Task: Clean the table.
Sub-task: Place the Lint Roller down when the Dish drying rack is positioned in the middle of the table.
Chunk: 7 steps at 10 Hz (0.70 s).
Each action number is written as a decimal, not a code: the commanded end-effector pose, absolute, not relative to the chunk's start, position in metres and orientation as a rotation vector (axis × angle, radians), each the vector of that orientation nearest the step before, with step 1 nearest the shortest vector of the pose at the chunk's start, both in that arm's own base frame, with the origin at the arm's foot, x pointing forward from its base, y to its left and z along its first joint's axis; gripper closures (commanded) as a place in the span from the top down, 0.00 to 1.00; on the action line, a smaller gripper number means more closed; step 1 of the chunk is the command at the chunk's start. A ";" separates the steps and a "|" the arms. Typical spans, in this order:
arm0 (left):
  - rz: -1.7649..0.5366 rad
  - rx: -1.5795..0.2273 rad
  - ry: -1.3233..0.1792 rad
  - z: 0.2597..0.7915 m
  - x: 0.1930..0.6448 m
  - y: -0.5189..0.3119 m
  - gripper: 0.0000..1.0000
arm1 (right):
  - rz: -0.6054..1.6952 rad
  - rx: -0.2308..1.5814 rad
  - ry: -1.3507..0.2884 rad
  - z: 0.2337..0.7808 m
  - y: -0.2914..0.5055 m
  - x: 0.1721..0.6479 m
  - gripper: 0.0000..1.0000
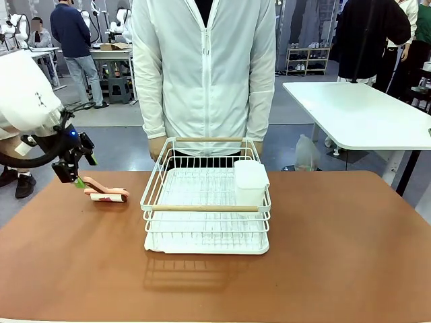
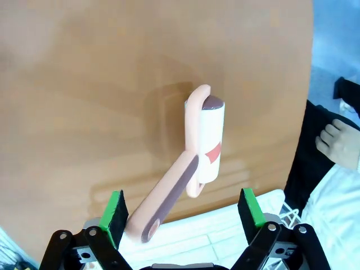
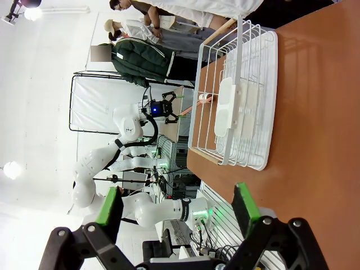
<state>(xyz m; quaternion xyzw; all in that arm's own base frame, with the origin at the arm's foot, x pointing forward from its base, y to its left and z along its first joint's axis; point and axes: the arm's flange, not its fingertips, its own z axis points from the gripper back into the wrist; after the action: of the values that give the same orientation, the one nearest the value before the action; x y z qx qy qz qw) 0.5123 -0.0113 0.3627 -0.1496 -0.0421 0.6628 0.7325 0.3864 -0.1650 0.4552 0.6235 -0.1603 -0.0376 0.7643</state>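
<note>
Left gripper (image 1: 75, 176) stands fully open, empty, over the lint roller (image 1: 106, 191) lying near the table (image 1: 323, 256) left edge. Roller apparently just released; retreat follows. Right gripper (image 3: 179, 211) open, empty, idle.

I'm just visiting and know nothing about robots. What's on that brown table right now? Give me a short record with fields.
surface: reddish-brown table
centre item: white wire dish rack with wooden handles, a white cup holder at its right side
left item: pink lint roller lying on the table, left of the rack
left end effector: open, fingers either side of the roller's handle, not gripping
right end effector: open, empty, above the table
person: standing at the far side in a white jacket
</note>
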 end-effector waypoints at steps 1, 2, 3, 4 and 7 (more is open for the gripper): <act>1.480 -0.273 -0.054 0.398 0.503 -0.017 1.00 | -0.081 1.370 -0.355 0.460 -0.164 0.387 1.00; 1.499 -0.237 -0.049 0.408 0.503 -0.020 1.00 | -0.081 1.370 -0.355 0.460 -0.164 0.387 1.00; 1.506 -0.220 -0.013 0.419 0.504 -0.020 1.00 | -0.081 1.370 -0.355 0.460 -0.164 0.387 1.00; 1.517 -0.210 0.018 0.425 0.506 -0.021 1.00 | -0.081 1.370 -0.355 0.460 -0.164 0.387 1.00; 1.490 -0.249 -0.016 0.416 0.501 -0.019 1.00 | -0.081 1.370 -0.355 0.460 -0.164 0.387 1.00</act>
<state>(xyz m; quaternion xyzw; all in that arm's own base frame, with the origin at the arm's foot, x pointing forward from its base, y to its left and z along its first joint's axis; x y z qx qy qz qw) 0.5039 -0.0207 0.4223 -0.1083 0.0014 0.6750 0.7299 0.3863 -0.1650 0.4552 0.6235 -0.1604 -0.0376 0.7643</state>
